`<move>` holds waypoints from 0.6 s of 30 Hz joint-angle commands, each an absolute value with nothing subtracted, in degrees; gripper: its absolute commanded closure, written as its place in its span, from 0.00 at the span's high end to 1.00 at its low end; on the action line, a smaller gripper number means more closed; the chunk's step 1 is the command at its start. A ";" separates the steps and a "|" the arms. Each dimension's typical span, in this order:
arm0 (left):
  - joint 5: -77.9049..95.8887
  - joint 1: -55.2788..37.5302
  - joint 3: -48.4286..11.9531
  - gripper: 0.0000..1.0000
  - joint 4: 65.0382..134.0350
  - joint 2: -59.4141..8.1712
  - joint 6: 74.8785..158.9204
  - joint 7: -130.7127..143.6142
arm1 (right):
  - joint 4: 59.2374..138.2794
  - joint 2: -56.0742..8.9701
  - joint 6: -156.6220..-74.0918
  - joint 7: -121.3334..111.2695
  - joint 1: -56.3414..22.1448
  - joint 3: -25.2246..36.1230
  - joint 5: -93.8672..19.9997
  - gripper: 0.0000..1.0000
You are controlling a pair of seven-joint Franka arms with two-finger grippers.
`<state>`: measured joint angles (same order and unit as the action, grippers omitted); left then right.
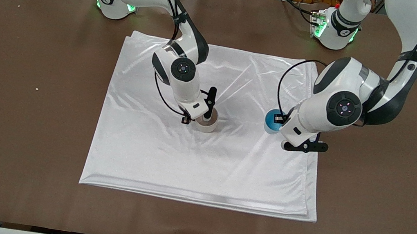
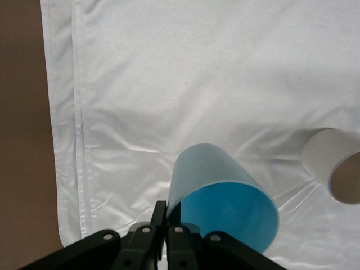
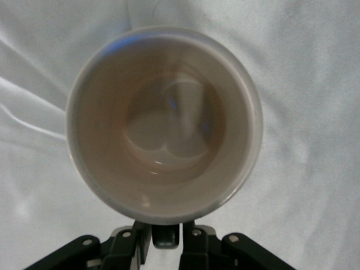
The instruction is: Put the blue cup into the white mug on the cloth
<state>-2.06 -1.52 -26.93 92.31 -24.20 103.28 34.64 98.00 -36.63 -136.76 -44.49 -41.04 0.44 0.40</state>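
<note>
The white mug [image 1: 207, 125] stands upright on the cloth [image 1: 205, 166] near its middle. My right gripper [image 1: 202, 117] is down beside it. In the right wrist view the mug [image 3: 163, 121] is empty, and the right gripper [image 3: 166, 233] has a finger close on each side of its dark handle [image 3: 167, 239]. The blue cup [image 1: 271, 122] is over the cloth toward the left arm's end. My left gripper [image 1: 280, 119] is shut on its rim. In the left wrist view the cup [image 2: 219, 185] is tilted, its wall pinched in the left gripper [image 2: 167, 216], with the mug [image 2: 332, 163] farther off.
Brown table [image 1: 386, 201] surrounds the cloth on all sides. The cloth's layered edge [image 2: 79, 140] runs close to the left gripper, toward the left arm's end. A small crumb [image 1: 36, 88] lies on the table toward the right arm's end.
</note>
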 commanded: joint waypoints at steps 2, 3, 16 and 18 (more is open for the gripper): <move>-0.70 -2.90 -26.89 0.00 92.02 -24.26 103.18 37.35 | 96.59 -36.83 -135.97 -43.95 -40.78 0.79 1.23 0.52; -0.70 -3.25 -26.89 0.00 92.02 -24.52 103.27 37.88 | 96.59 -36.74 -135.97 -44.03 -40.61 0.88 1.14 0.58; -0.18 -7.91 -26.81 0.00 91.41 -26.45 104.50 43.24 | 96.24 -31.12 -130.61 -44.03 -40.08 2.81 1.23 0.69; -0.18 -8.61 -26.81 0.00 90.88 -26.89 104.76 44.20 | 96.33 -29.71 -128.68 -44.03 -39.82 2.99 1.23 0.71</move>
<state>-1.29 -7.14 -26.95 92.29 -25.85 104.23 41.78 95.48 -33.82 -132.88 -44.49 -40.63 2.48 0.40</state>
